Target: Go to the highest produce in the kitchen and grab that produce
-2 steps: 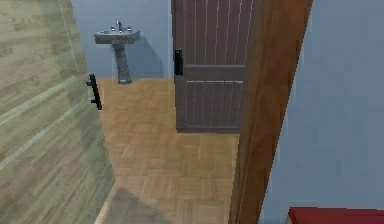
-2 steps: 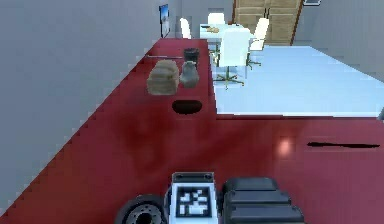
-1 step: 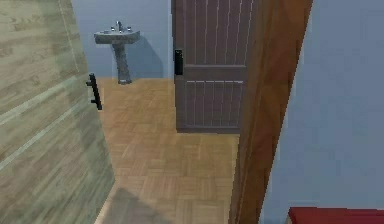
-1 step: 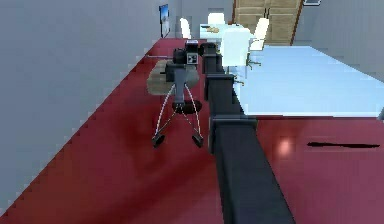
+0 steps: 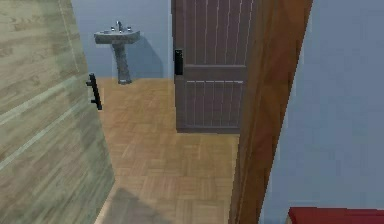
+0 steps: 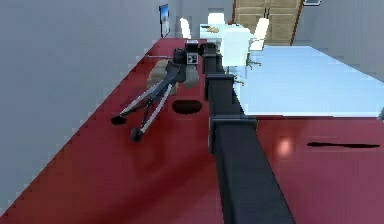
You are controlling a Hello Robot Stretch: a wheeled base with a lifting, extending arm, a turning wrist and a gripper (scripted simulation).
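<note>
Looks past an ajar wooden door (image 5: 45, 120) at left toward a far pedestal sink (image 5: 118, 40) and a panelled door (image 5: 210, 65): likely a bathroom, not the kitchen. Carries the gripper (image 6: 128, 128) low over bare red floor (image 6: 80, 170), holding nothing, its fingers open, probably tucked for driving. Leaves the produce somewhere in a kitchen yet to be reached.

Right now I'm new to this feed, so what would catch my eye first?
The dark arm cuts up the arm side view over a deep red surface, its tool to its left. In the forward view, a pedestal sink stands beyond an open wooden door.
</note>
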